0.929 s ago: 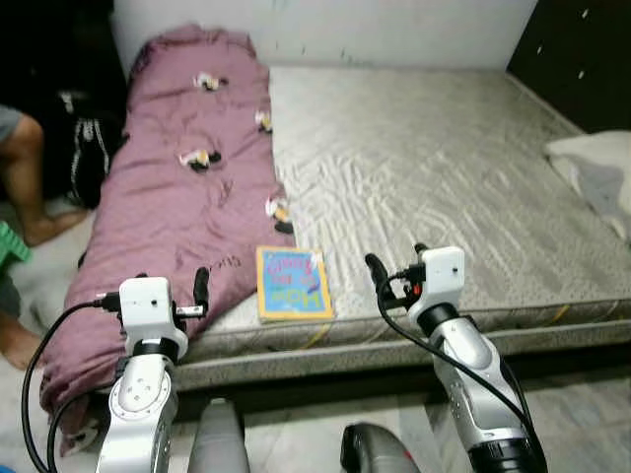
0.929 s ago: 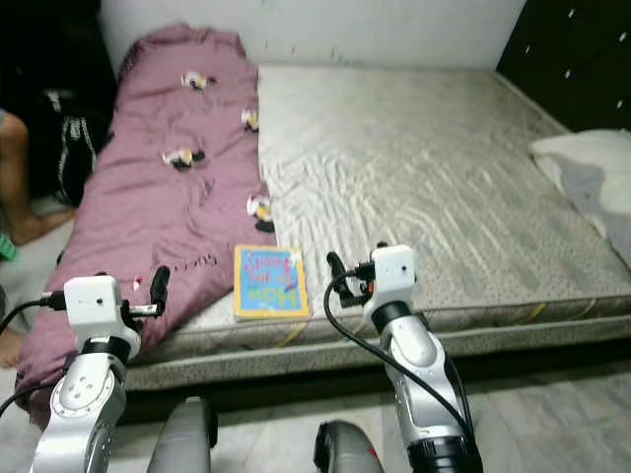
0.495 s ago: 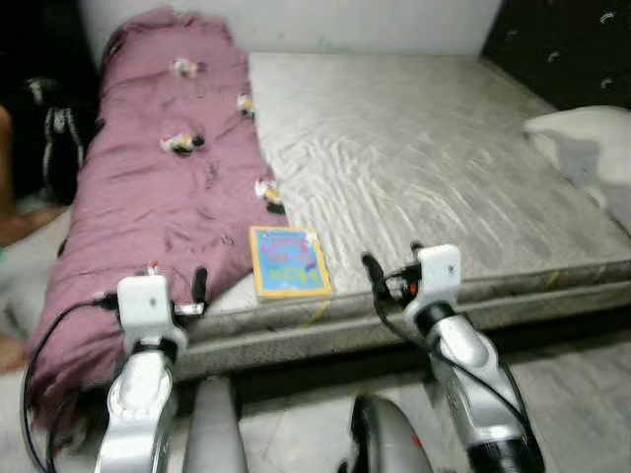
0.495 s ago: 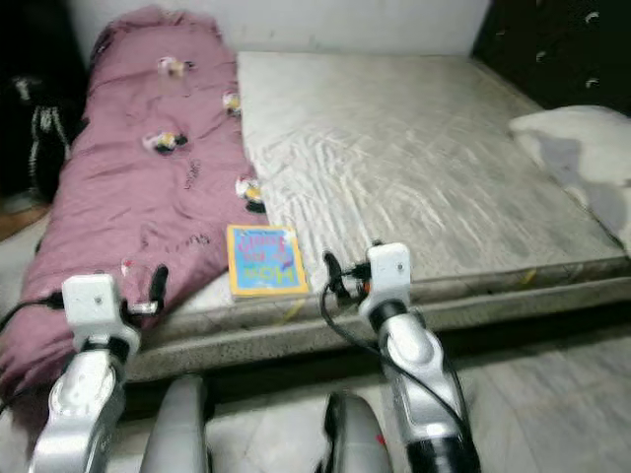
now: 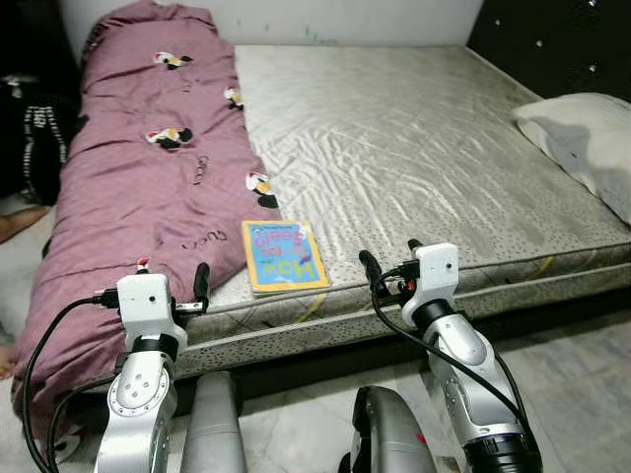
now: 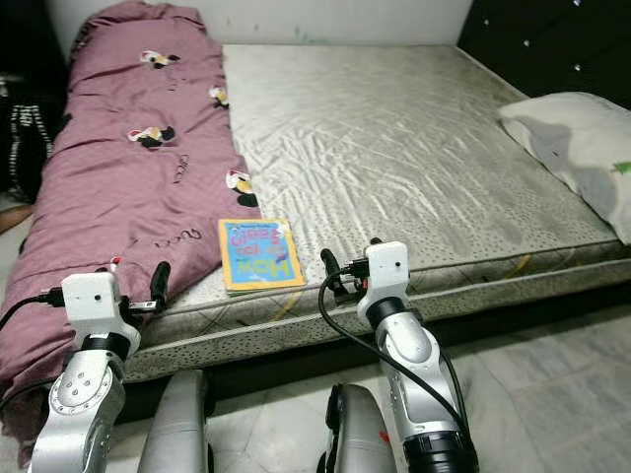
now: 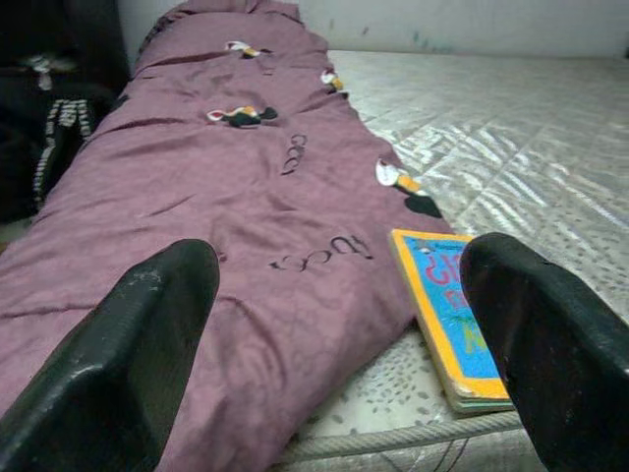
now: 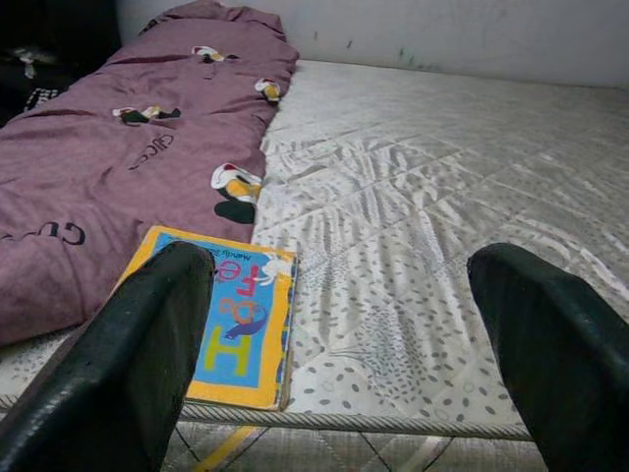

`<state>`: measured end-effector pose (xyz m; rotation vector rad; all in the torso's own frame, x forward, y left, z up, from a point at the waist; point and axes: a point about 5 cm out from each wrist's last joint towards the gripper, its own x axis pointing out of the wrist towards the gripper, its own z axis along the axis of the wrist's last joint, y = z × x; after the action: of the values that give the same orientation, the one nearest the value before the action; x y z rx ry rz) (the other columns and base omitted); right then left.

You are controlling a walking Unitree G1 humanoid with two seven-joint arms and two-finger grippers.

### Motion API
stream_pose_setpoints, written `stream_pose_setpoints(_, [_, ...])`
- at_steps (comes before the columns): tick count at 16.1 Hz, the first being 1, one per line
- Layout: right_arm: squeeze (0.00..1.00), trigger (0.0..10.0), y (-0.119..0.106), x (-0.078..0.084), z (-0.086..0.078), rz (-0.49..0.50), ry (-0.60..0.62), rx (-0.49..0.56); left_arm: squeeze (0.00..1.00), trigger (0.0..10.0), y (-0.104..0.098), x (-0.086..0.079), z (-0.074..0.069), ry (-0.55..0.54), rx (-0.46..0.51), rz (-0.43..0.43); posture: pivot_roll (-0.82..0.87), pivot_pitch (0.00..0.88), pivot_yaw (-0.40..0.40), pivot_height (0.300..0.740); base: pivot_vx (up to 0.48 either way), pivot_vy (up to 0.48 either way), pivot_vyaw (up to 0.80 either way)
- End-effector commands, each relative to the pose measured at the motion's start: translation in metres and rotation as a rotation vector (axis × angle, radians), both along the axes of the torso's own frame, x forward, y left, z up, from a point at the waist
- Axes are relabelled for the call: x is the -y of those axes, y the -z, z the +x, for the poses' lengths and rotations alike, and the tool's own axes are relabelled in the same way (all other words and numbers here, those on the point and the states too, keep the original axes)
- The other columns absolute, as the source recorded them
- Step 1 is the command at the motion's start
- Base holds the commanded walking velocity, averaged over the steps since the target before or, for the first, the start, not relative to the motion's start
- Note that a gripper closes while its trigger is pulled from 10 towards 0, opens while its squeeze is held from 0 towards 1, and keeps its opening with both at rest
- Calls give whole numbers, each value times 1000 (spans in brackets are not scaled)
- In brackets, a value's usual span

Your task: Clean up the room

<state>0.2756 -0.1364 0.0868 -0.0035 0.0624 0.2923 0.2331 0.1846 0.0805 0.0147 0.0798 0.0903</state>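
Note:
A blue picture book with a yellow border (image 5: 284, 256) lies flat on the grey mattress (image 5: 424, 148), near its front edge. Beside it, a crumpled purple blanket with penguin prints (image 5: 148, 168) runs along the mattress's left side and hangs over the edge. My left gripper (image 5: 173, 278) is open and empty, held before the bed edge in front of the blanket's lower end. My right gripper (image 5: 390, 258) is also open and empty, just right of the book and short of the edge. The book (image 8: 231, 324) shows between the right gripper's fingers (image 8: 128, 364) and beside the left gripper's finger (image 7: 550, 344).
A white and grey pillow (image 5: 582, 138) lies at the mattress's right edge. A dark padded headboard (image 5: 552, 39) stands behind it. Dark bags or clothes (image 5: 35, 148) sit on the floor left of the bed, with a person's foot (image 5: 15, 222) nearby. Grey tiled floor (image 5: 582, 384) lies below.
The camera has swung right and come a little closer to the bed, so the person's leg has left the view. Both arms hold the same pose, open.

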Motion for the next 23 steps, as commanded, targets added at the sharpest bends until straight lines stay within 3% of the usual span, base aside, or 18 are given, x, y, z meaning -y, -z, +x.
stream_pose_setpoints(1, [0,10000,-2,-2,-1,-24,-37,21,0,10000,-3,3,2,15,16,-2,19,0,-72,593,0,0,525])
stream_pose_setpoints(6, [0,10000,-2,-4,-2,-24,-56,17,0,10000,-3,3,3,21,17,-4,17,0,-70,593,0,0,636])
stream_pose_setpoints(16, [0,10000,-1,-3,-2,-14,-39,8,0,10000,-3,1,3,29,16,1,14,0,-66,593,0,0,0])
stream_pose_setpoints(23, [0,10000,-3,-7,-4,-16,-78,25,0,10000,-4,2,3,40,20,1,15,0,-67,593,323,0,366])
